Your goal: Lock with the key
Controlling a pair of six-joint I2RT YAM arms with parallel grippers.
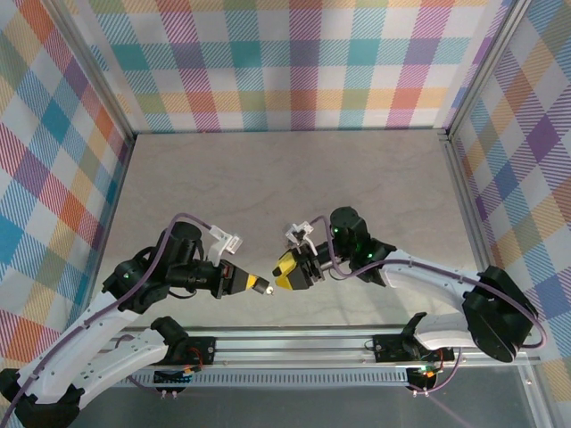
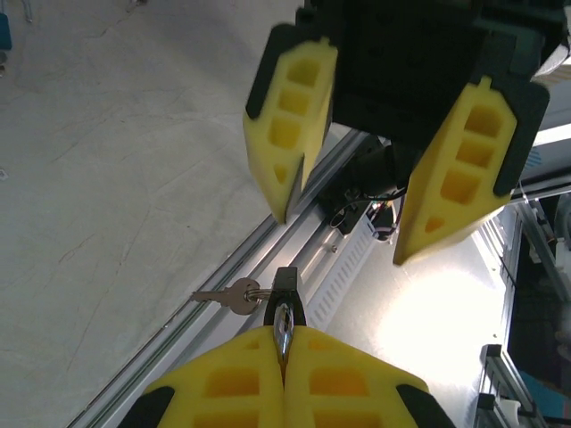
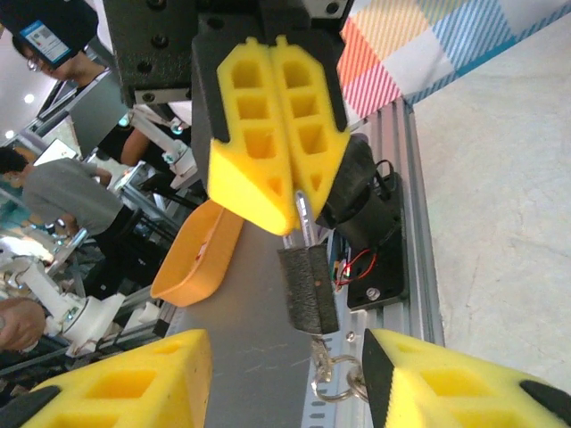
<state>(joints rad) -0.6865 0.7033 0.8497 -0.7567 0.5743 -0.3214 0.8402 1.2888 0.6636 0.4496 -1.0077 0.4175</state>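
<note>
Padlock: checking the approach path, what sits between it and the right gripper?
Nothing; the left wrist view shows a bare gap from padlock to right gripper, the key hanging aside.

Right wrist view. The right gripper (image 3: 285, 357) has its yellow fingers (image 3: 116, 379) spread wide along the bottom edge. Between and just above them hangs a dark ribbed block, apparently the padlock (image 3: 308, 290). It is pinched by its thin metal top in the left gripper (image 3: 287, 218), whose pads are pressed together. A key ring (image 3: 337, 379) dangles below the block. Behind lie an aluminium rail (image 3: 419, 178) and the pale table (image 3: 508, 196).
</note>
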